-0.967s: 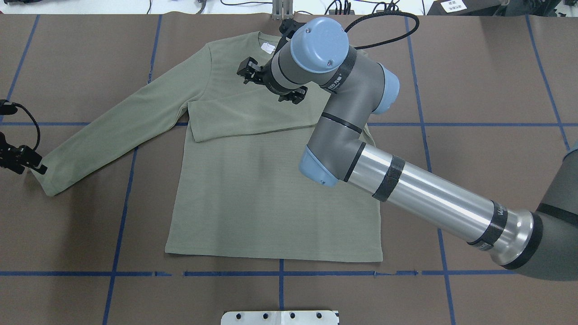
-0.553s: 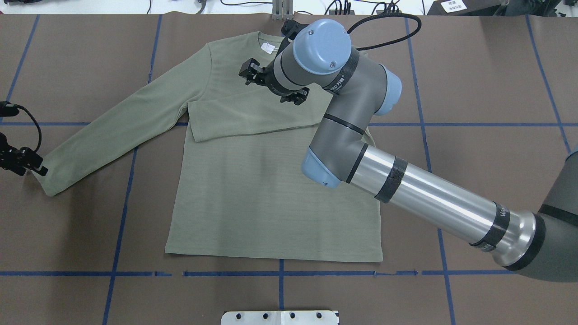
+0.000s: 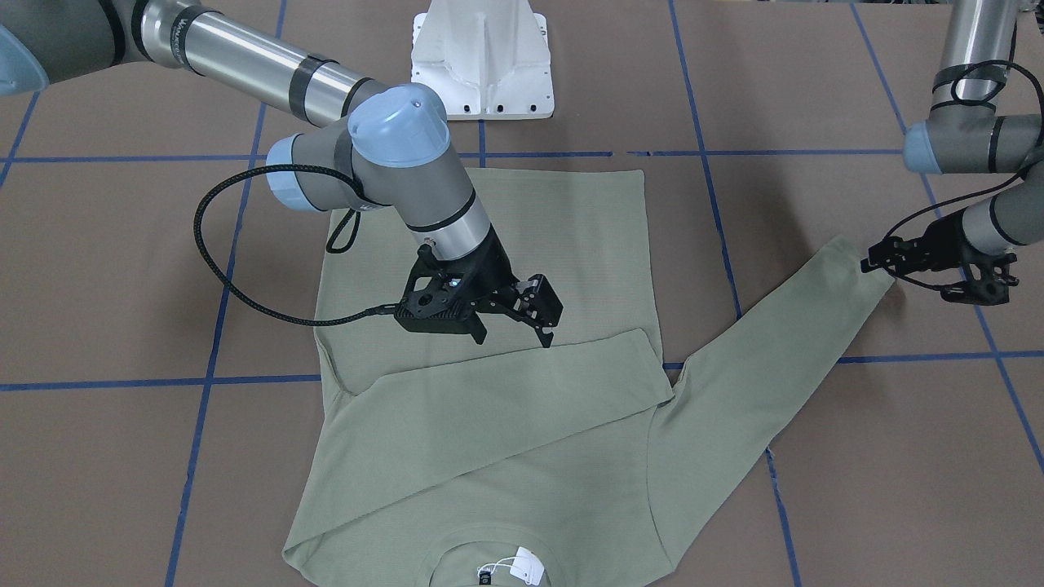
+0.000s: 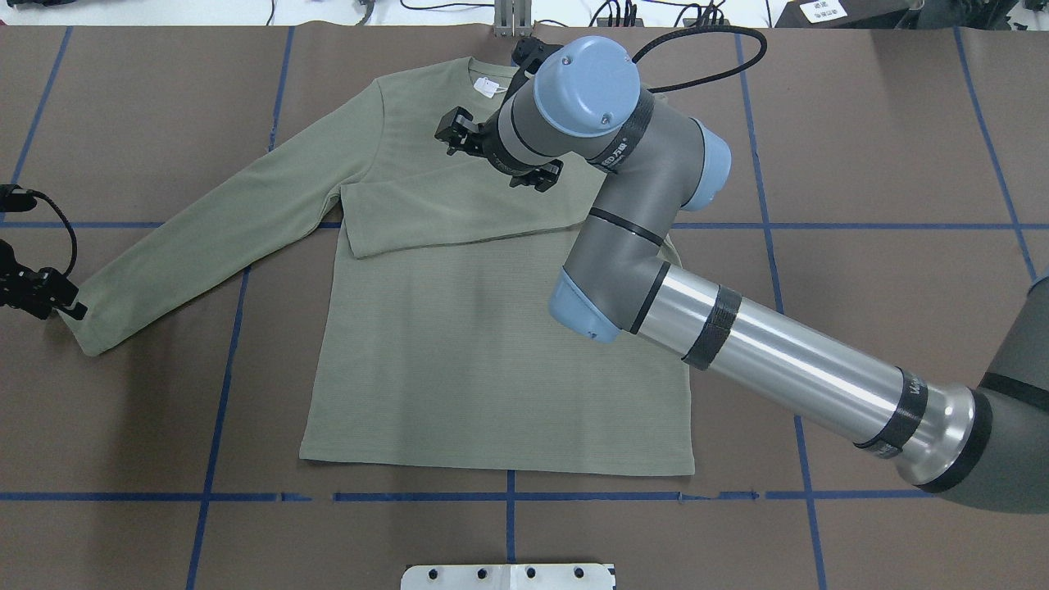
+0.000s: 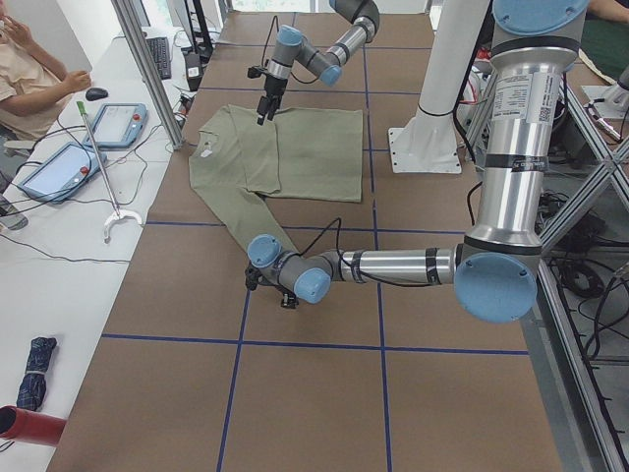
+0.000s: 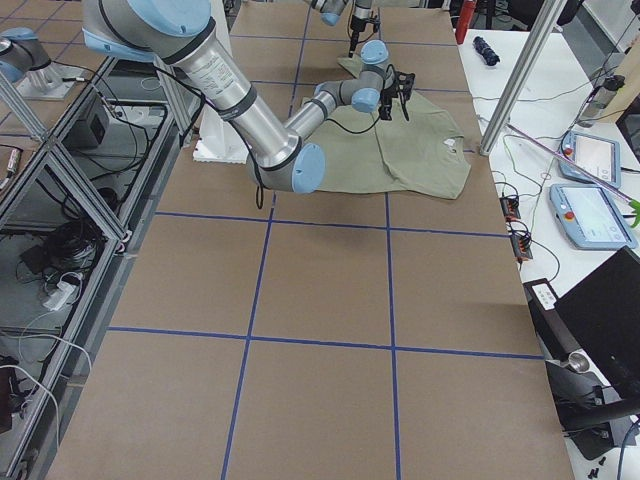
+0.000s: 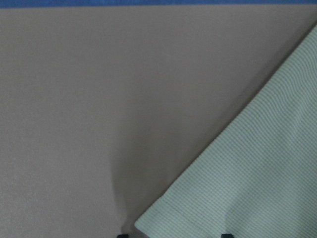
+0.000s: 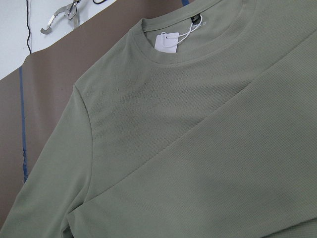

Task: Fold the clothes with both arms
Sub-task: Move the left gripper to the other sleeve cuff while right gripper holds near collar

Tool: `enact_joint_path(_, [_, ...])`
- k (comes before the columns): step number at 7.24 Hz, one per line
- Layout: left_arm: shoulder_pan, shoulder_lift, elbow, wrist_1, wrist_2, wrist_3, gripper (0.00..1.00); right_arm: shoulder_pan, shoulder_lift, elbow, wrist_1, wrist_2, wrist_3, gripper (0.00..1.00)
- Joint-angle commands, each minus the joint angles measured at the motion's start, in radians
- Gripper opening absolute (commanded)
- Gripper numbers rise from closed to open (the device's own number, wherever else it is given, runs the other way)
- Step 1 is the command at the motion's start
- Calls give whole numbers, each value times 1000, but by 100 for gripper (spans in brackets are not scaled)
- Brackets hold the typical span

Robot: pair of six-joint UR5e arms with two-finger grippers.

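While left gripper (image 3: 874, 262) gapes at the shirt (image 3: 571, 244) cuff (image 3: 855, 275), open right gripper (image 3: 515, 336) shifted slightly.

The shirt (image 4: 492, 344) is matt, finely ribbed knit cloth with a white paper tag (image 3: 526, 565). The table (image 4: 885, 123) looks matt brown. The right arm (image 4: 787, 360) shows glossy metal and smooth blue plastic caps (image 4: 586, 75).

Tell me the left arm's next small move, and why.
Probably close the left claw on the cuff. The shirt's other sleeve already lies folded across the chest, while this sleeve is outstretched on the table, and the left wrist view shows its cuff corner lying flat at the claw's mouth, apparently ungripped.
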Motion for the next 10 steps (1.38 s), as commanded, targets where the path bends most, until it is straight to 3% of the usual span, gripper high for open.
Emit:
enact_joint_path(1, [0,-7,-1,1,0,-1,25,2,0,0,1,1,0,99])
enact_joint_path(2, [0,-7,-3,3,-2,-1,2,0,-9,2,3,2,0,99])
enact_joint_path(7, [-1,-7,-113,13,-17,-31,0,5,-97,112,7,6,0,99])
enact_joint_path(10, [-1,-118,-202,15,-74,-273,0,82,-190,189,9,136,-29,99])
